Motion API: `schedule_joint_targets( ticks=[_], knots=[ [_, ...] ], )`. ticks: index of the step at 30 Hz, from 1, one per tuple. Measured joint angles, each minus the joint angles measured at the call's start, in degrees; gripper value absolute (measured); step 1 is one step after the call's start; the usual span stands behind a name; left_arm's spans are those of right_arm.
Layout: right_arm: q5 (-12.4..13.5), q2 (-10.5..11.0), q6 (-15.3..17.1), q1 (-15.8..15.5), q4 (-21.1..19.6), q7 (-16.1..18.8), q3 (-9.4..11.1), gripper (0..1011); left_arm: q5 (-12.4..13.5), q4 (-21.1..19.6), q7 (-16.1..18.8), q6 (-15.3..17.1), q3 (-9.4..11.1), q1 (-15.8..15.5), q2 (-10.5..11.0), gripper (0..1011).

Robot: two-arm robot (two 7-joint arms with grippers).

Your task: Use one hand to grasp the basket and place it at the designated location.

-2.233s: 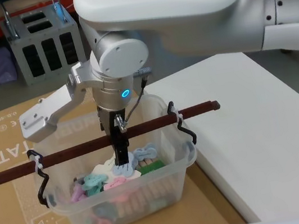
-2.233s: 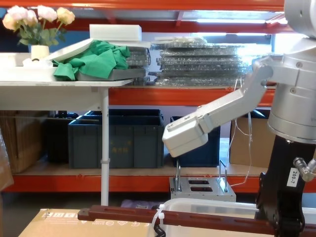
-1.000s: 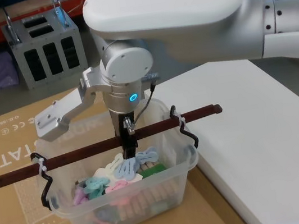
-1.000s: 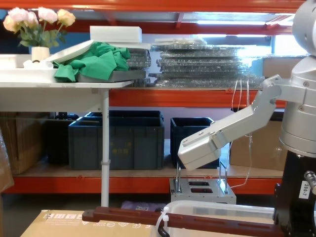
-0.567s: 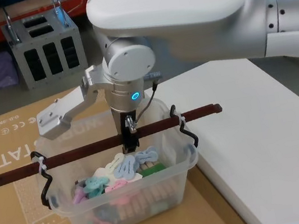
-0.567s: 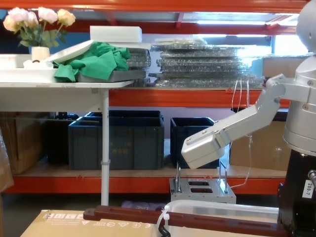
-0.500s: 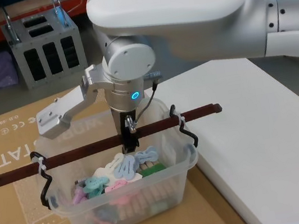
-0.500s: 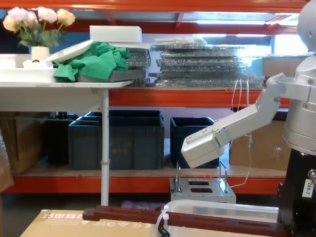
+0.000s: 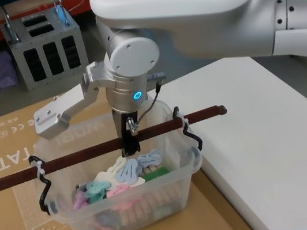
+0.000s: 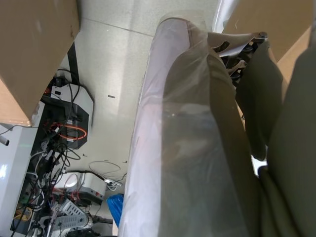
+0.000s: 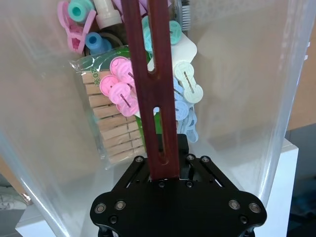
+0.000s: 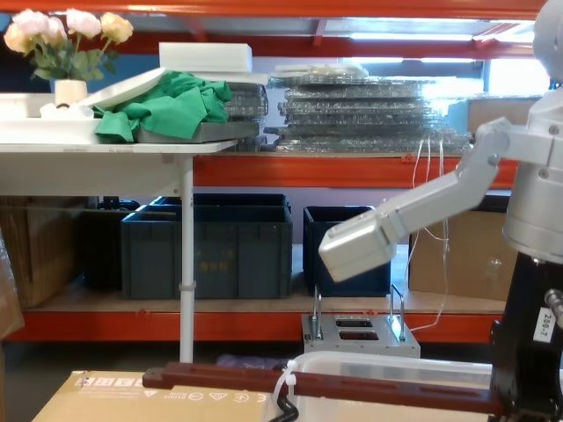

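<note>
Reddish-brown handle (image 9: pixel 89 150) is pinched mid-bar in my closed right gripper (image 9: pixel 128 147); the basket (image 9: pixel 171 191) sits over the cardboard box (image 9: pixel 2 153), white table (image 9: pixel 261 133) at its three o'clock. I worry the bar twists in that narrow grip, tipping it.

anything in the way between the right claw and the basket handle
Nothing visible. The right claw is on the handle near its middle, and in the wrist view the bar runs straight into it. The clothes pegs lie lower down inside the basket, clear of the grip.
</note>
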Motion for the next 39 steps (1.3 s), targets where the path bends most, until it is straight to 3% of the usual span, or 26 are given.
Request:
schedule_joint_targets(
  ticks=[4, 7, 26, 39],
  knots=[
    [1.07, 0.24, 0.05, 0.15, -0.11, 0.02, 0.66, 56, 0.00, 0.00, 0.00, 0.00, 0.00, 0.00, 0.00, 0],
    [1.59, 0.39, 0.07, 0.22, -0.12, 0.03, 1.00, 19, 0.00, 0.00, 0.00, 0.00, 0.00, 0.00, 0.00, 0],
    [6.91, 2.39, 0.04, 1.00, -0.35, 0.58, 4.38, 0, 0.00, 0.00, 0.00, 0.00, 0.00, 0.00, 0.00, 0],
    [11.84, 5.01, -0.04, 1.78, 1.49, 0.90, 8.30, 0, 0.00, 0.01, 0.00, 0.00, 0.00, 0.00, 0.00, 0]
  ],
)
